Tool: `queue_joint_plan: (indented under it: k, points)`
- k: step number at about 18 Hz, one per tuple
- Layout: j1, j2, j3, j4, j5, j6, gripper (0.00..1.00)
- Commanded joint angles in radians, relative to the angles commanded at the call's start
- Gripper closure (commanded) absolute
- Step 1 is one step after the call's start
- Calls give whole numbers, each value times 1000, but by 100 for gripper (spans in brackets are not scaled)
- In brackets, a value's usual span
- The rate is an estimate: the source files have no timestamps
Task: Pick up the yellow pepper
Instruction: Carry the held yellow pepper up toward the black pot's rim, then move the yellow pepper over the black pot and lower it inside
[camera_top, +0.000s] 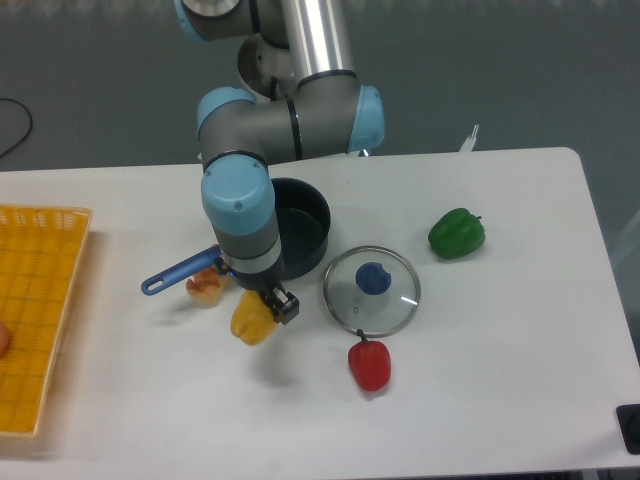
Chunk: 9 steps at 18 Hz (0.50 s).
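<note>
Yellow pepper clamped between the fingers of the gripper and hanging clear above the table, near the saucepan — lift step done; next move calls only for a steady, secure carry toward the pan.

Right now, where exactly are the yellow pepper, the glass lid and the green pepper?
yellow pepper (251, 320), fixed camera, on its lobed body below the gripper.
glass lid (397, 298), fixed camera, on the clear glass beside the blue knob.
green pepper (456, 233), fixed camera, on its glossy side.
</note>
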Motion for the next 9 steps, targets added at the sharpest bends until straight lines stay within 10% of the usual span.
queue_joint_plan:
  k: [9]
  points:
    - [-12,38,-38,-59,8,81,40]
